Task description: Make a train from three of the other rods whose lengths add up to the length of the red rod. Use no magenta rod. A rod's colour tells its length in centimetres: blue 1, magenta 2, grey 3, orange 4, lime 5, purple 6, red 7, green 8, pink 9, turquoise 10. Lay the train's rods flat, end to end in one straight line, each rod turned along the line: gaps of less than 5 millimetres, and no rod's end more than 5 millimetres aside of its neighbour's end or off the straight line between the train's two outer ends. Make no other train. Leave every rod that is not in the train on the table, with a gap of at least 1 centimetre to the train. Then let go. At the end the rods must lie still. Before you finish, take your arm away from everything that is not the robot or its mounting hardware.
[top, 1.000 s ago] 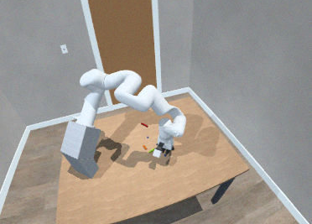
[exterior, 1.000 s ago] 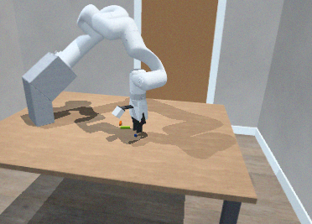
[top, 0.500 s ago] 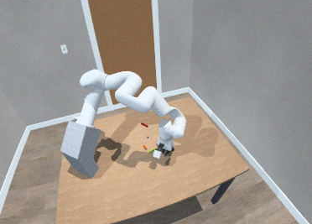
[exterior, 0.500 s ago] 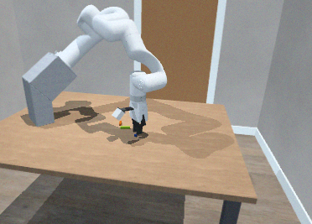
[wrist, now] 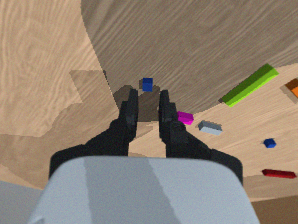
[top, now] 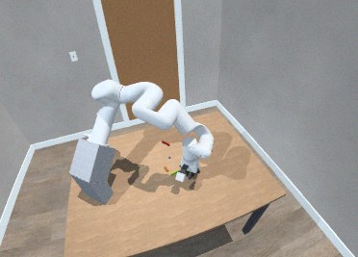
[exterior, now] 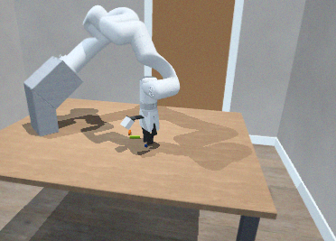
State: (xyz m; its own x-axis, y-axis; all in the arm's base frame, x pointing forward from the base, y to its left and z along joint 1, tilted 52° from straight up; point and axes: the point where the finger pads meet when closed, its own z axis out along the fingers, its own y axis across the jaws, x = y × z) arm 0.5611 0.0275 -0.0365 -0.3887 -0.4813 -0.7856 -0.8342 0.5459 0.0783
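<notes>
My gripper (top: 192, 174) (exterior: 148, 142) (wrist: 148, 100) is partly open and empty, low over the table. One blue rod (exterior: 145, 145) (wrist: 147, 84) lies on the table just beyond the fingertips in the wrist view. The magenta rod (wrist: 185, 118) lies right of the fingers, with the grey rod (wrist: 210, 128) beside it, apart. The lime rod (top: 174, 172) (exterior: 135, 137) (wrist: 250, 86) and the orange rod (top: 166, 168) (exterior: 129, 133) (wrist: 294, 89) lie apart farther right. Another blue rod (top: 169, 157) (wrist: 270, 143) and the red rod (top: 166, 143) (wrist: 279, 174) lie farther off.
The wooden table (top: 120, 228) (exterior: 203, 184) bears all the rods seen. The arm's grey base block stands at its left side. Shadows of the arm and gripper fall across the table. The magenta and grey rods lie close to the right finger in the wrist view.
</notes>
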